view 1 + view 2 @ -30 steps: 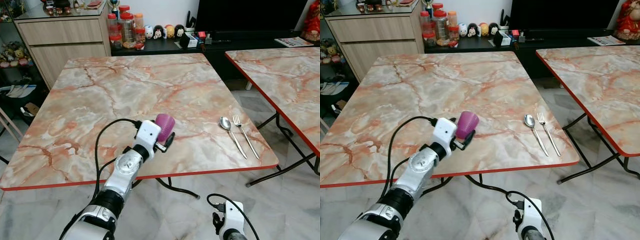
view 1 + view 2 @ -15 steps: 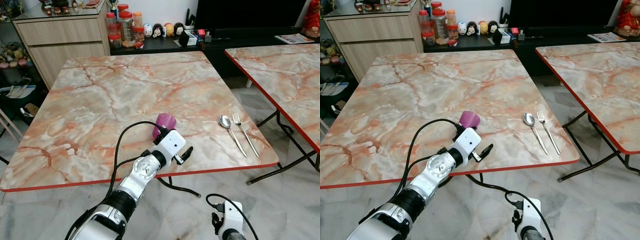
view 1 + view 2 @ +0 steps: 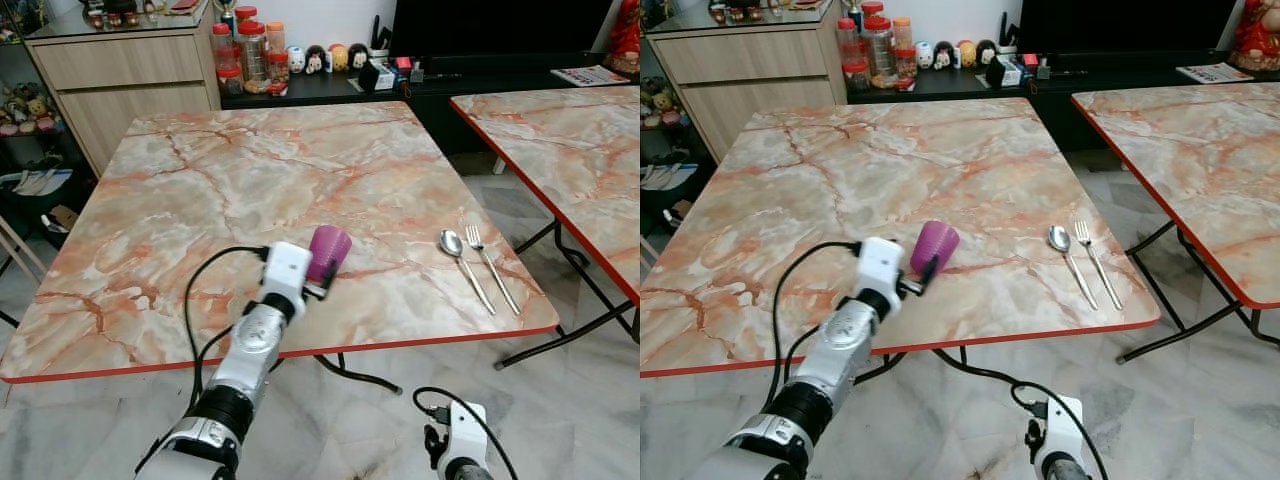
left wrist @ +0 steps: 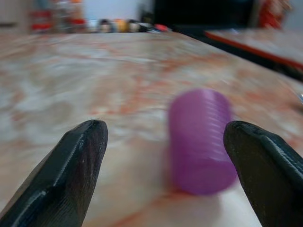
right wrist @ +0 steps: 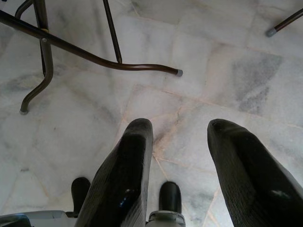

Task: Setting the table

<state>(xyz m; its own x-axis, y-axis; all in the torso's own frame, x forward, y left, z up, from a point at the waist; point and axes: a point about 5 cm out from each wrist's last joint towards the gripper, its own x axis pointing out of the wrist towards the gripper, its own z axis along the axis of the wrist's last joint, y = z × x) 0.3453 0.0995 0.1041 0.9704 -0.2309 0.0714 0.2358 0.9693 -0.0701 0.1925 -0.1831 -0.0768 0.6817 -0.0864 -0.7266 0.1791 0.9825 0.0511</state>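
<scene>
Left gripper (image 4: 163,177) stands at the purple cup (image 3: 328,251) on the bench (image 3: 200,180), fingers (image 4: 71,175) wide, not holding it. Spoon (image 3: 464,268) and fork (image 3: 491,268) lie paired nearby, marking the setting.

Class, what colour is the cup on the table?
Purple; the cup shows best in the left eye view.

At the centre of the head view a purple cup (image 3: 328,253) lies on its side on a table (image 3: 200,190) whose top is marbled in cream, grey and salmon-orange veins and edged in red; in the left wrist view the cup looks ribbed, though blur makes that uncertain. Right of centre lie a silver spoon (image 3: 462,265) and silver fork (image 3: 490,268), and at lower left the left gripper (image 4: 165,184) has black fingers on a silver-and-white arm. At the bottom, the floor (image 5: 227,71) is pale grey-veined marble tile, and red-lidded jars (image 3: 250,50) stand at the upper left beside a light wood cabinet (image 3: 125,85).
</scene>
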